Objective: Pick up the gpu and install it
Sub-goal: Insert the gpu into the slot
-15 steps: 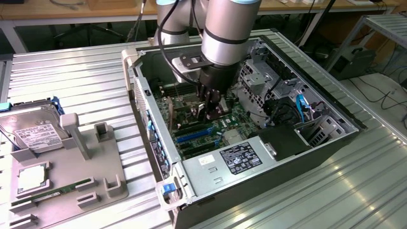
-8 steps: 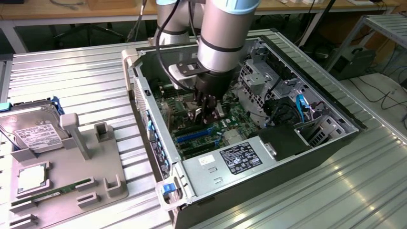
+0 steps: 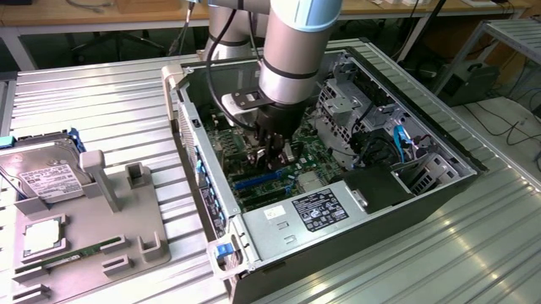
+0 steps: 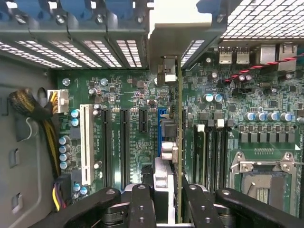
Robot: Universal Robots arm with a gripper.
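My gripper (image 4: 168,206) is shut on the gpu (image 4: 179,118), which I see edge-on in the wrist view as a thin green card with a black block and silver parts on one face. Its silver end bracket (image 4: 173,26) reaches the case's rear slot openings. The card stands upright over the blue slot (image 4: 161,114) of the green motherboard (image 4: 137,95); whether it touches the slot I cannot tell. In the exterior view the gripper (image 3: 272,155) is down inside the open computer case (image 3: 448,190), above the blue slots (image 3: 253,182).
Around the card are black expansion slots, a white slot (image 4: 86,142), a cable bundle (image 4: 33,107) and the processor socket (image 4: 263,183). The power supply (image 3: 313,212) and drive cage (image 3: 346,101) flank the arm. Outside, a grey fixture (image 3: 139,244) carries a hard drive (image 3: 42,174) and memory stick (image 3: 72,256).
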